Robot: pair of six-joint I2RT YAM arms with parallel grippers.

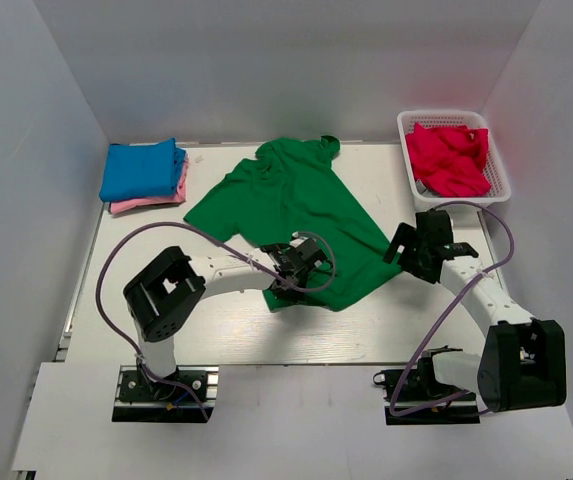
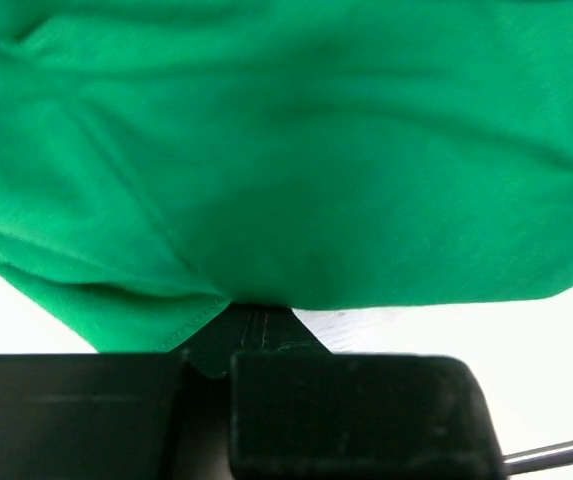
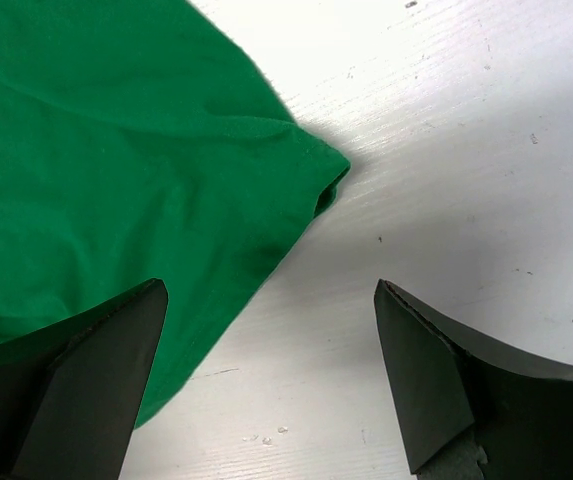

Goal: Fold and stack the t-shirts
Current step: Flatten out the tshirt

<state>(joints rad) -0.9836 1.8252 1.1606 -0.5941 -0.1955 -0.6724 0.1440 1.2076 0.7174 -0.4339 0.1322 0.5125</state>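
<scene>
Green shirt [image 1: 286,215]: spread flat mid-table, collar to the far side, hem toward the arms. It lies skewed with a few wrinkles and is not yet folded.
Left gripper [image 1: 301,268]: down on the near hem. Jaws are closed with a tuck of green cloth pinched between them, plain in the wrist view. The grip sits at the very edge, likely so the hem can be lifted and carried over for a fold.
Right gripper [image 1: 421,240]: jaws wide, nothing in them. It is poised at the shirt's right hem corner, one finger over cloth, the other over bare table [image 1: 416,330]. Judged to be lining up a matching pinch so both corners travel together.
Blue shirt [image 1: 144,168]: folded, resting on the pink shirt [image 1: 151,203] at the far left. This is where the stack is kept.
Red shirt [image 1: 449,158]: bunched in the basket [image 1: 501,178] at the far right, waiting its turn.
Progress: two stacked, one in hand, at least one to come.
Risk: a lift from the left side alone would drag the cloth askew.
</scene>
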